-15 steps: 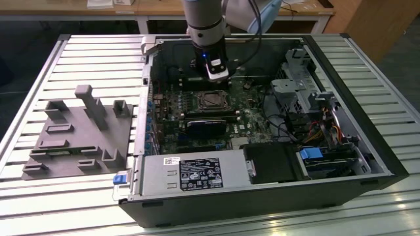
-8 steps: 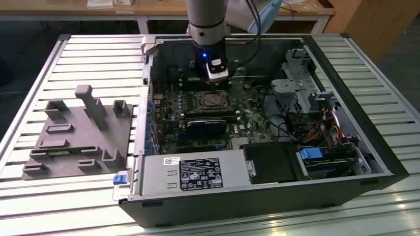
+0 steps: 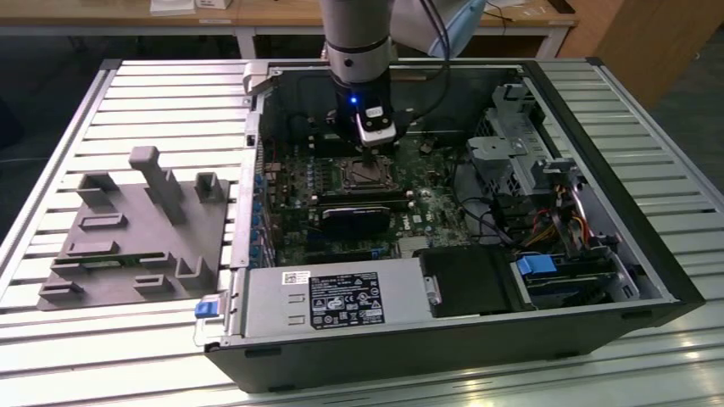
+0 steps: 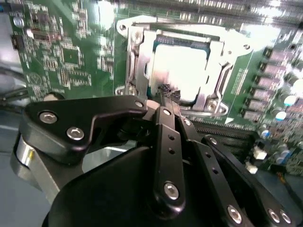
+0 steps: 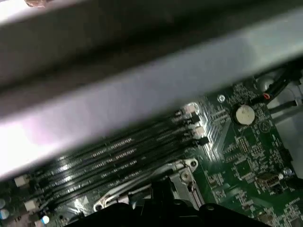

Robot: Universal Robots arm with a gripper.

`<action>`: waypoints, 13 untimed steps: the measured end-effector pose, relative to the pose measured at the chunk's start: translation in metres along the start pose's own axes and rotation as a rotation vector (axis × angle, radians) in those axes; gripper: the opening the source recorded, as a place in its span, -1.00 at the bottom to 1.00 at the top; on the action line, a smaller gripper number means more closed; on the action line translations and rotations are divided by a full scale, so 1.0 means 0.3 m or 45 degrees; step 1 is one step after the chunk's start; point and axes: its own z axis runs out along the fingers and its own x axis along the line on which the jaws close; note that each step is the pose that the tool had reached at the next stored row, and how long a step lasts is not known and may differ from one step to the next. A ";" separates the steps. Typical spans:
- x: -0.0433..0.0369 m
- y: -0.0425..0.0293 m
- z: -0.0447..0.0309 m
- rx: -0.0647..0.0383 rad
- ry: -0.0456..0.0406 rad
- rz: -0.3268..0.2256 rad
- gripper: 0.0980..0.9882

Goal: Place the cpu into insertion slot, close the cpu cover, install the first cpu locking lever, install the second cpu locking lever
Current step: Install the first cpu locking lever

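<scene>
Gripper point(image 4: 171, 96), fingertips pressed together, hovers just over the cpu point(image 4: 182, 71) seated in the insertion slot point(image 3: 364, 173); cpu cover point(image 4: 215, 82) lies closed around it.

Our arm point(image 3: 358, 38) is a grey metal tube with a small blue light. Our gripper point(image 4: 171, 96) has black links held by silver screws.

Slatted table point(image 3: 136, 93) w/ PC case point(image 3: 633, 280), grey fixture point(image 3: 125, 246)
</scene>
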 end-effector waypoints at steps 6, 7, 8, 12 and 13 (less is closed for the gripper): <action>-0.019 -0.042 -0.001 0.016 -0.007 -0.003 -0.99; -0.021 -0.048 -0.001 0.019 -0.008 -0.003 -0.99; -0.023 -0.052 -0.001 0.023 -0.009 -0.004 -0.99; -0.024 -0.054 -0.001 0.039 0.003 -0.005 -0.99; -0.024 -0.054 -0.001 0.040 0.005 -0.005 -0.99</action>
